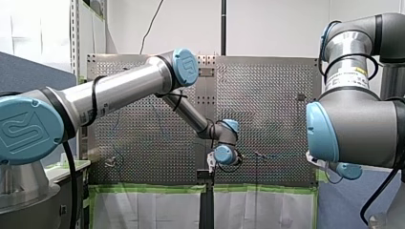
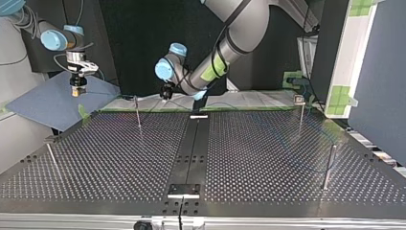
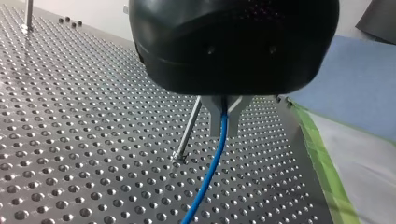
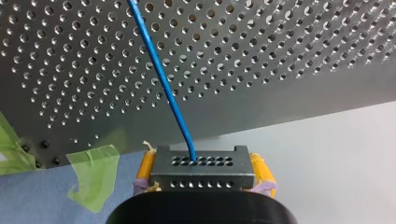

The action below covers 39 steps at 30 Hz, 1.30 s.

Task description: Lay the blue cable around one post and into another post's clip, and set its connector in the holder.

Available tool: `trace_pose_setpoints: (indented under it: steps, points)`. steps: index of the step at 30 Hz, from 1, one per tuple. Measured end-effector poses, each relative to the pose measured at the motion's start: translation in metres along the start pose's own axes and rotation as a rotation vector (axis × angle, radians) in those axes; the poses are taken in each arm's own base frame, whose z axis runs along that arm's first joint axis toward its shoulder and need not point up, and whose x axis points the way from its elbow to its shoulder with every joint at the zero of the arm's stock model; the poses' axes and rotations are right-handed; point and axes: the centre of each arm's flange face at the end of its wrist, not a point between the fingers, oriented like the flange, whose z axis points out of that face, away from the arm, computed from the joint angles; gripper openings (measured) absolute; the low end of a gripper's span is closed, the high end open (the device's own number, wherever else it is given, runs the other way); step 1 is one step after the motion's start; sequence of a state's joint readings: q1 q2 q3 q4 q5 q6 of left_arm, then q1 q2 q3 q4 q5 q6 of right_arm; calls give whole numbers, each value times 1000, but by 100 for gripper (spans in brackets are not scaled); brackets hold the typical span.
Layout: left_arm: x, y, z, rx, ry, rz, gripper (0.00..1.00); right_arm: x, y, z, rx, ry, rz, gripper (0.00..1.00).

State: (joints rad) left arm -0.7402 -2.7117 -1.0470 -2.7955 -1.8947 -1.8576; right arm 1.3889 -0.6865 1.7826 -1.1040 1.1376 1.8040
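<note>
My left gripper [image 3: 224, 122] has its metal fingers shut on the blue cable [image 3: 209, 170], which hangs down from them over the perforated table [image 3: 70, 140]. A thin metal post [image 3: 188, 132] stands just beside those fingers. In the top view this gripper [image 2: 165, 94] hovers at the table's far edge, near a post [image 2: 138, 114]. My right gripper [image 4: 203, 167] is shut with yellow pads on the grey connector block [image 4: 201, 173]. The cable [image 4: 161, 77] leaves the block and runs ahead across the plate. This gripper [image 2: 76, 89] hangs off the table, above a blue sheet [image 2: 48, 103].
More posts stand at the top view's right [image 2: 328, 166], far right [image 2: 300, 110] and left [image 2: 52, 159]. A black strip [image 2: 194, 148] with a bracket [image 2: 183, 190] runs down the table's middle. Green tape [image 3: 327, 172] lines the table's edge.
</note>
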Motion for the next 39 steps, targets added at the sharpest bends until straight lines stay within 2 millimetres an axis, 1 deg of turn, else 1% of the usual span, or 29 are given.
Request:
trace_pose_setpoints:
  steps: [5, 16, 17, 18, 19, 21, 22, 23, 24, 25, 27, 28, 29, 30, 31, 32, 33, 34, 36, 37, 39]
  points:
    - [-1, 6, 2, 0, 9, -4, 0, 2, 1, 3, 1, -1, -1, 0]
    - [-2, 9, 4, -1, 10, -8, 0, 1, 0, 3, 1, -2, -3, 0]
    - [-2, 9, 4, 1, 10, -9, 12, 1, 0, 3, 1, -2, -3, 0]
    - [-2, 9, 4, 1, 11, -10, 18, 2, 0, 3, 0, -1, -3, 0]
    - [-2, 9, 4, 4, 12, -10, 18, 2, 0, 3, 0, -1, -4, 0]
    - [-2, 8, 4, 9, 13, -10, 33, 1, -1, 4, 2, 0, -4, 0]
    - [-2, 8, 4, 9, 13, -10, 33, 1, -1, 4, 3, 0, -4, 0]
    - [-2, 8, 4, 10, 13, -10, 39, 1, -1, 4, 4, 1, -4, 0]
    - [-2, 8, 4, 11, 13, -10, 47, 1, -2, 4, 5, 2, -4, 0]
    - [-2, 8, 4, 11, 13, -10, 47, 1, -1, 4, 5, 3, -4, 0]
    - [-2, 8, 4, 11, 13, -11, 59, 2, -1, 4, 5, 4, -4, 0]
    - [-2, 8, 4, 11, 13, -11, 59, 2, -1, 4, 5, 5, -5, 0]
    - [-2, 8, 4, 12, 13, -11, 75, 2, -1, 4, 6, 5, -5, 0]
    - [-2, 8, 4, 12, 13, -11, 79, 2, -1, 4, 5, 5, -5, 0]
    - [-2, 8, 4, 13, 14, -11, 79, 2, -1, 5, 6, 6, -6, 0]
    - [-2, 8, 4, 13, 14, -11, 91, 2, -1, 5, 6, 6, -6, 0]
    - [-2, 8, 4, 13, 14, -11, 94, 2, -1, 5, 6, 7, -6, 0]
    - [-2, 8, 4, 13, 14, -11, 94, 2, -1, 5, 6, 7, -6, 0]
    - [-2, 8, 4, 12, 14, -11, 87, 2, -1, 5, 6, 8, -6, 0]
    - [-2, 8, 4, 12, 14, -12, 87, 2, -1, 5, 6, 8, -6, 0]
    - [-2, 8, 4, 11, 13, -12, 74, 2, -1, 5, 6, 9, -5, 0]
